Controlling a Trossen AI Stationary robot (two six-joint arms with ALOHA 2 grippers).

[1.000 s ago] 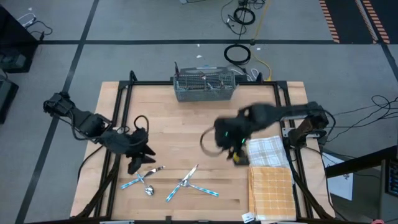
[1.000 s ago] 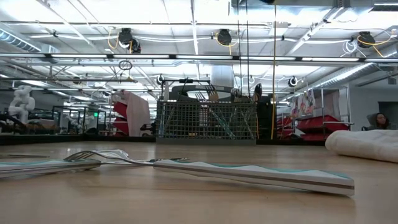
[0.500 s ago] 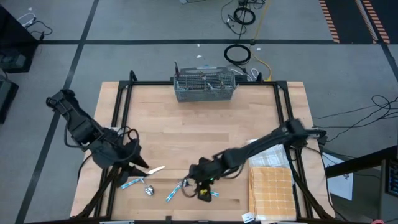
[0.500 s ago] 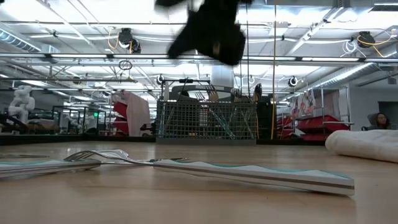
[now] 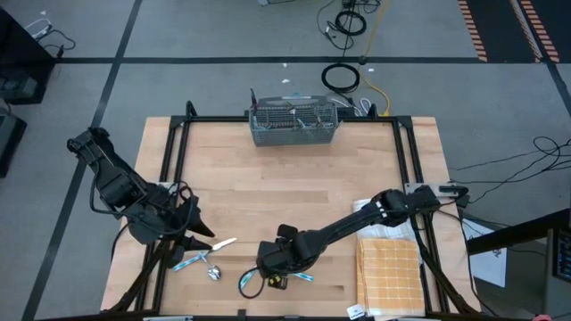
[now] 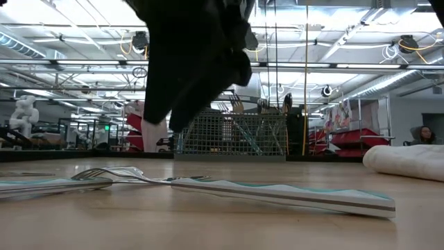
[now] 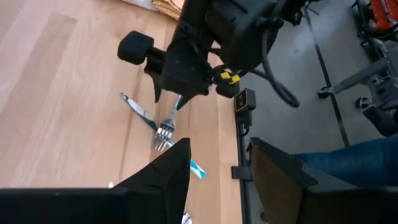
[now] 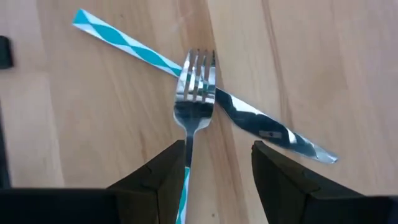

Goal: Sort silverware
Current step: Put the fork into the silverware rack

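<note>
Silverware (image 8: 198,93) teal-patterned, no legible markings

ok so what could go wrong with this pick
The fork lies crossed over the knife, so the open right gripper closing on the fork may drag or flick the knife too. If its fingers close on only the thin neck, the fork could pivot or slip. The left gripper waits open close by; the arms could crowd each other.

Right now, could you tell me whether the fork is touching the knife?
Touching. The right wrist view shows the fork lying across the knife, its tines overlapping the knife where blade meets handle.
</note>
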